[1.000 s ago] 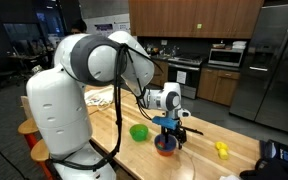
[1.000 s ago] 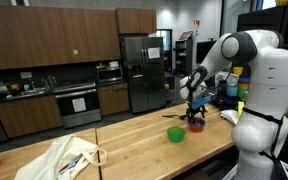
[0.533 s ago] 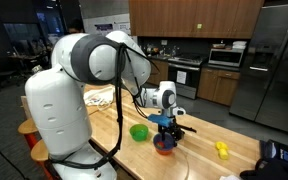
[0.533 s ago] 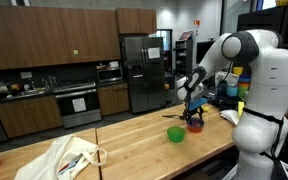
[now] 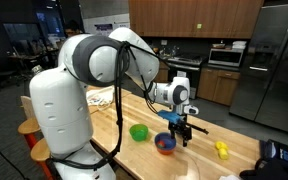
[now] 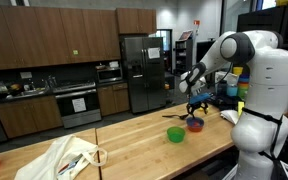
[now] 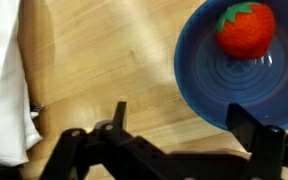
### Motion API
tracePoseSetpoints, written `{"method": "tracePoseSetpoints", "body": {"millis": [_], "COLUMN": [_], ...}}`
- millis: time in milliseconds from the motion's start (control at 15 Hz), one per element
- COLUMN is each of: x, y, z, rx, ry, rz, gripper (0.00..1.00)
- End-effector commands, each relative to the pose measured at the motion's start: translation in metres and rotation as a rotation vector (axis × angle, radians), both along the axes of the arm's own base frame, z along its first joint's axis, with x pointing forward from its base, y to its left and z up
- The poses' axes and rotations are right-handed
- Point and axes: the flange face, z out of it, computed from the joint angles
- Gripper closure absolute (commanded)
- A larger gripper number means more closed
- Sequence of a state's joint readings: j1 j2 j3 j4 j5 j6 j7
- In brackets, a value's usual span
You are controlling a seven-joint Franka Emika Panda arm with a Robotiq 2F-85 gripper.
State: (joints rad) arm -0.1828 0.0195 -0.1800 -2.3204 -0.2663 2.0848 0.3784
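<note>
A blue bowl (image 7: 219, 80) stands on the wooden table (image 7: 104, 60) with a red strawberry-like toy (image 7: 246, 28) lying in it. In the wrist view my gripper (image 7: 181, 120) is open with nothing between its fingers; one finger (image 7: 249, 122) overlaps the bowl's near rim and the other (image 7: 117, 115) is over bare wood. In both exterior views the gripper (image 5: 180, 132) (image 6: 197, 107) hangs a little above and beside the blue bowl (image 5: 165, 143) (image 6: 195, 124), not touching it.
A green bowl (image 5: 139, 132) (image 6: 176, 134) sits beside the blue one. A yellow object (image 5: 222, 149) lies towards the table's end. A white cloth bag (image 6: 69, 158) (image 7: 4, 90) lies on the table. Kitchen cabinets and a fridge stand behind.
The gripper has lifted off the blue bowl and shifted sideways, its jaws widening slightly. The red toy stays in the bowl.
</note>
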Motion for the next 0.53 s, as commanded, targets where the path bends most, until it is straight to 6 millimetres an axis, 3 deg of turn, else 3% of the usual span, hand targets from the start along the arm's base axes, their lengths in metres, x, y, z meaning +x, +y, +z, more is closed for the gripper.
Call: {"method": "tracePoseSetpoints", "body": {"millis": [0, 467], "x": [0.003, -0.027], "y": [-0.009, 0.026], "z": [0.0, -0.035], "rx": [0.003, -0.033], "ry": [0.02, 0.072], "rz": [-0.046, 0.036], "gripper": [0.0, 0.0]}}
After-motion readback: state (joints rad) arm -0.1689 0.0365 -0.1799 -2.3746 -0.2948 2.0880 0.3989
